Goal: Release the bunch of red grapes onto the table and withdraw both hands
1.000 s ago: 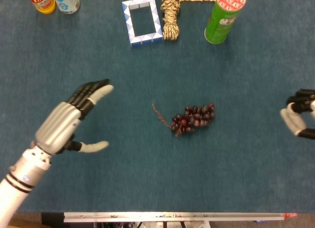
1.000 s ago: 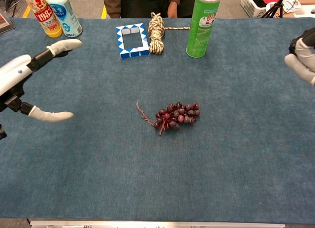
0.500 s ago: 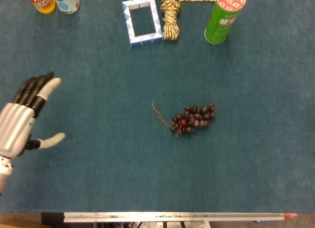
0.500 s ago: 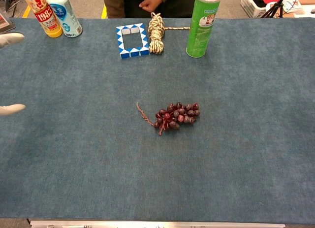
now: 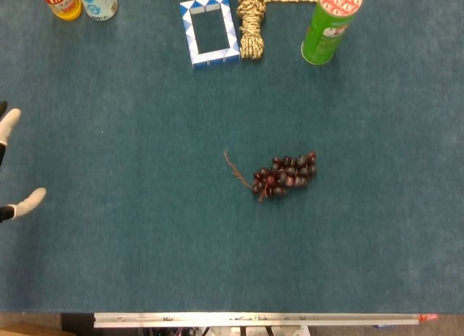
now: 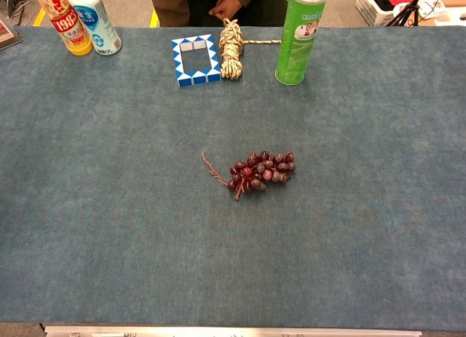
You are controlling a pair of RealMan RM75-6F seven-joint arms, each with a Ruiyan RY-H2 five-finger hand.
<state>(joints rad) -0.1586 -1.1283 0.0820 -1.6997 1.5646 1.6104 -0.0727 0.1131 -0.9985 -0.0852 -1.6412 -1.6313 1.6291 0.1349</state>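
The bunch of red grapes (image 5: 284, 175) lies alone mid-bench (image 5: 145, 263). My left hand (image 5: 10, 169) (only spread, empty fingertips show) sits at the edge, well apart.

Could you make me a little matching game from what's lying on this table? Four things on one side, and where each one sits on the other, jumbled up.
Things:
1. grapes
2. green can
3. rope
4. yellow bottle

Places:
A. far left corner of the table
B. middle of the table, lying alone
C. far edge, right of the rope
D. far edge, just right of the blue and white frame

Pairs: 1-B, 2-C, 3-D, 4-A
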